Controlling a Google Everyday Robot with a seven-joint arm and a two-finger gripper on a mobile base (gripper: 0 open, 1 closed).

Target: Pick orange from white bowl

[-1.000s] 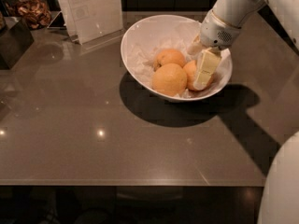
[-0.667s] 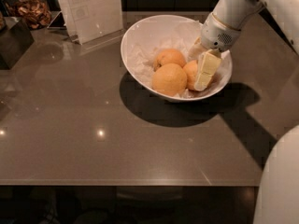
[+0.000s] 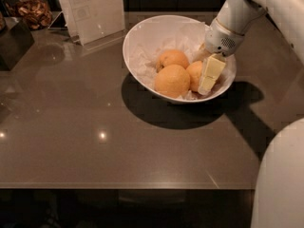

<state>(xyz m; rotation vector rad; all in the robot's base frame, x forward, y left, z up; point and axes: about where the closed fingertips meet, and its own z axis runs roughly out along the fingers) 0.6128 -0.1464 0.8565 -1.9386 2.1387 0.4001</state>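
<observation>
Camera view shows the gripper (image 3: 207, 80) inside the white bowl (image 3: 142, 37), against the orange (image 3: 194, 74) at the bowl's right; we cannot tell its grip state; a larger orange (image 3: 172, 81) lies just beside.

Orange (image 3: 193, 74) at 3 o'clock in tilted-rim white bowl (image 3: 142, 37), w/ gripper (image 3: 207, 80) against its rt side.

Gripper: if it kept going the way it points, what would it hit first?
The gripper, down inside the white bowl beside the right-hand orange, would probably meet the bowl's paper lining first; depth is unclear.
</observation>
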